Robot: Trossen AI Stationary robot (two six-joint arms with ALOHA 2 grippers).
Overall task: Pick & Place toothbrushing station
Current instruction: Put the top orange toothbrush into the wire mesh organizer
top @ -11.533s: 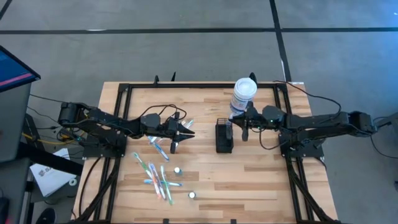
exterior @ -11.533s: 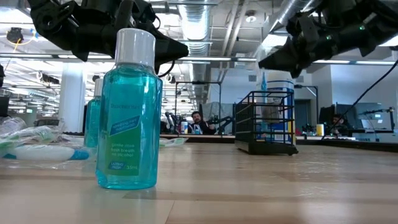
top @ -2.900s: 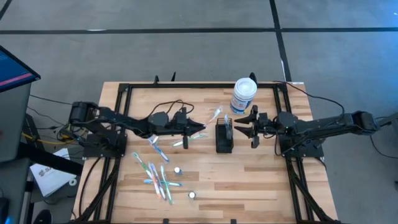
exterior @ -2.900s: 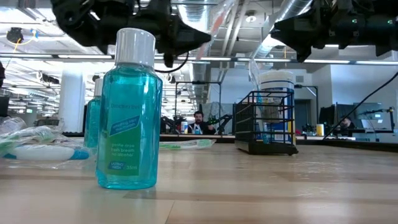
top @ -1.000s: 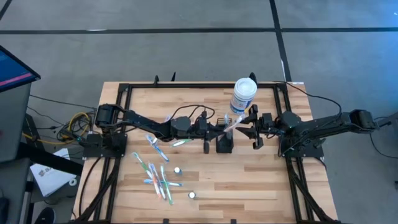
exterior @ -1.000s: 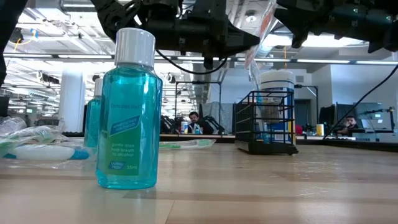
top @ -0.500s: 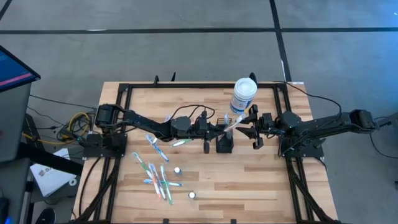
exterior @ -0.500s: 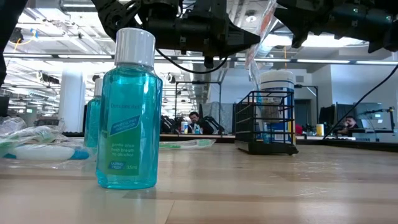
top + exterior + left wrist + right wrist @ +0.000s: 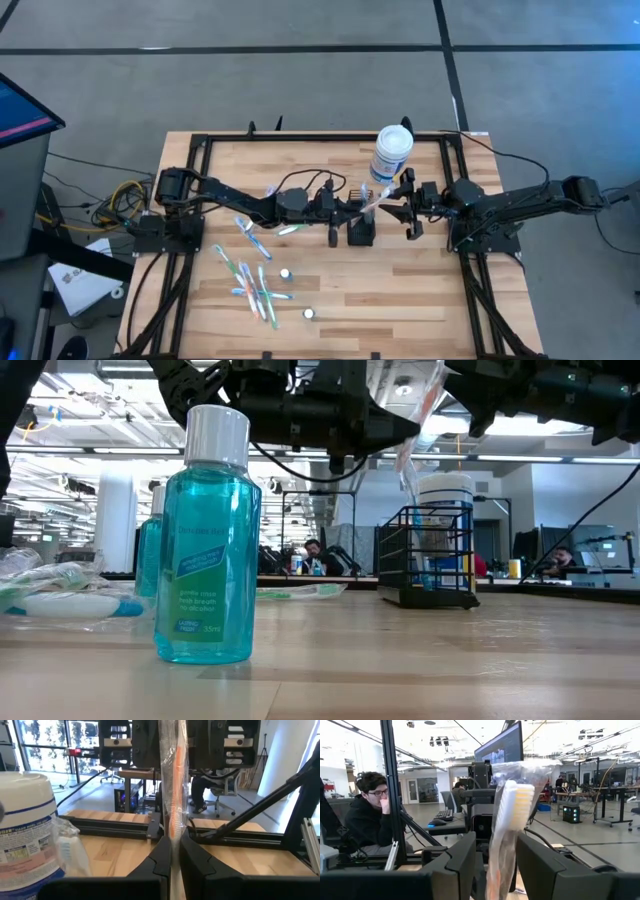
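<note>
The toothbrushing station, a small black slotted caddy [image 9: 360,233] [image 9: 425,560], stands upright on the table's middle, with the white canister [image 9: 392,152] behind it. My left gripper [image 9: 347,210] [image 9: 171,855] hovers just left of and above the caddy, shut on a toothbrush in a clear wrapper [image 9: 368,203] [image 9: 172,795] [image 9: 418,420]. My right gripper [image 9: 402,207] [image 9: 496,851] is open at the caddy's right. Its fingers stand on either side of the brush's head end [image 9: 512,805], and no touch shows. My left gripper pinches the wrapped toothbrush between its two fingers at the orange handle part [image 9: 172,837]. The fingers come level from the table's left. The brush runs on ahead of them toward my right gripper, slanting upward, lifted clear above the caddy.
Several wrapped toothbrushes [image 9: 255,285] and two small bottles [image 9: 286,273] [image 9: 309,313] lie on the table's left near part. A blue mouthwash bottle [image 9: 205,540] stands close to the low camera. Black frame rails [image 9: 300,140] edge the table. A person [image 9: 367,815] sits beyond it.
</note>
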